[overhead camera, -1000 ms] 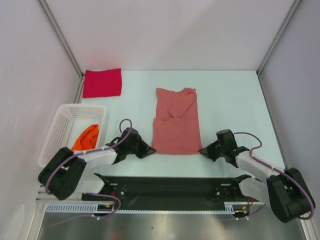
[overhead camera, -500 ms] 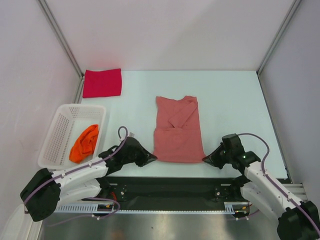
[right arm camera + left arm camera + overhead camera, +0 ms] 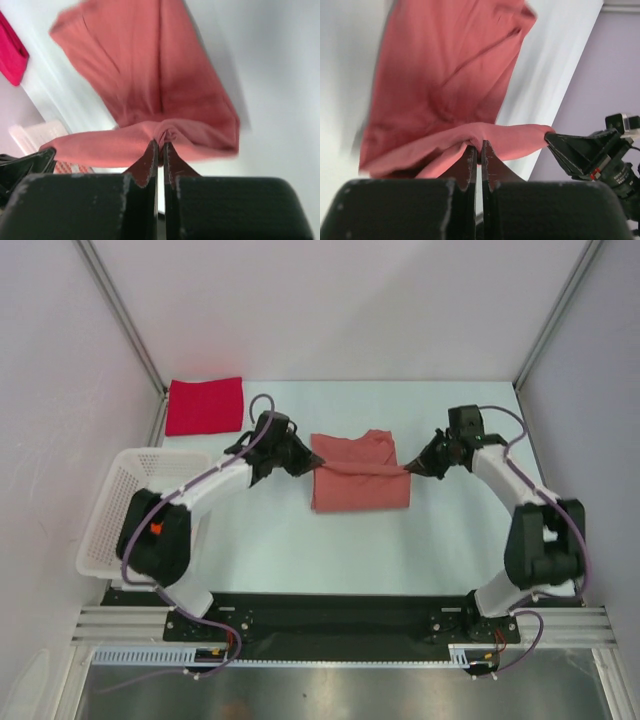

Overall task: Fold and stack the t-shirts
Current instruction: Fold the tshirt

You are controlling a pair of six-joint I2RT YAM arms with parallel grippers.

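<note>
Nearest the arm bases, the front strip of the desk (image 3: 330, 550) lay bare where, a second earlier, the salmon-pink tee (image 3: 362, 490) had stretched long with both tools at its near hem. To the left stood the white basket (image 3: 105, 515); the orange tee seen in it earlier was now hidden behind the left arm, which had swung across it. Further in, mid-desk, the salmon-pink tee had become a shorter, wider block. The left tool (image 3: 305, 462) and right tool (image 3: 412, 468) had carried the hem away from the bases and over the body of the shirt. Both wrist views showed each tool clamped shut on a pinch of that hem, the cloth pulled fairly taut between them and raised off the layer below. This looked like the halving fold caught midway, with the edge yet to be laid down and let go. Farthest off, in the far-left corner, the crimson tee (image 3: 204, 405) lay folded flat, probably the base for the stack.
</note>
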